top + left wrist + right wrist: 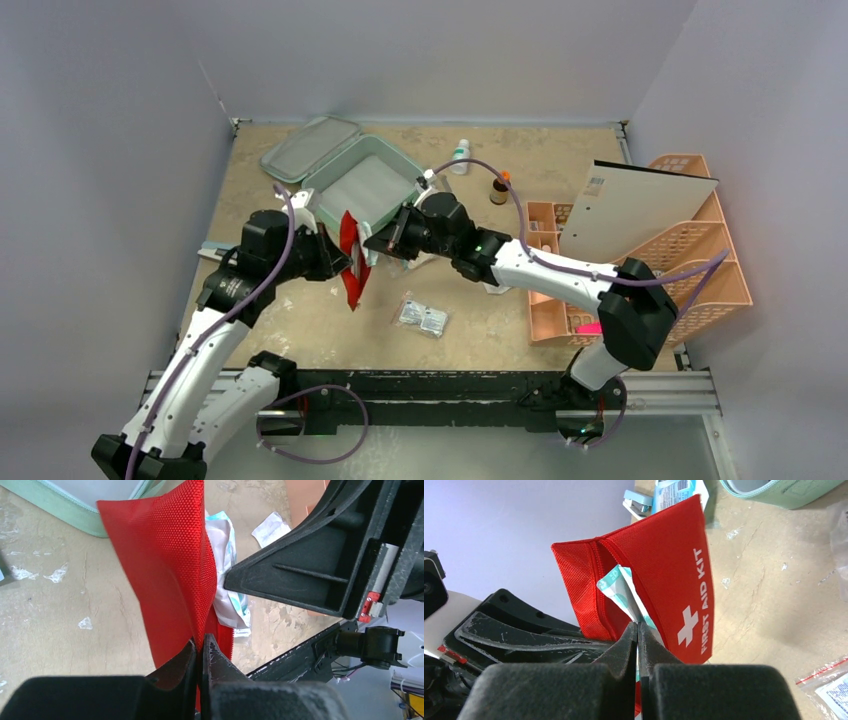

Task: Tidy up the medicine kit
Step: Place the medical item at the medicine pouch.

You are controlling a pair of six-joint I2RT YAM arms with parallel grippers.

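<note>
Top view: medicine kit lies open, red pouch held upright just in front of it between left gripper and right gripper; left wrist: jaws clamped on the pouch edge, kit corner behind; right wrist: jaws pinching white-teal packet at the pouch mouth.

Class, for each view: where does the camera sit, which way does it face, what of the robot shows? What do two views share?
Top external: above, behind the bases, looking down at the table; both arms show.
Left wrist: on that arm, looking along the left pincer, shut on the red pouch.
Right wrist: on that arm, looking along the right pincer, shut on the packet.
Both wrist views share the red pouch.
</note>
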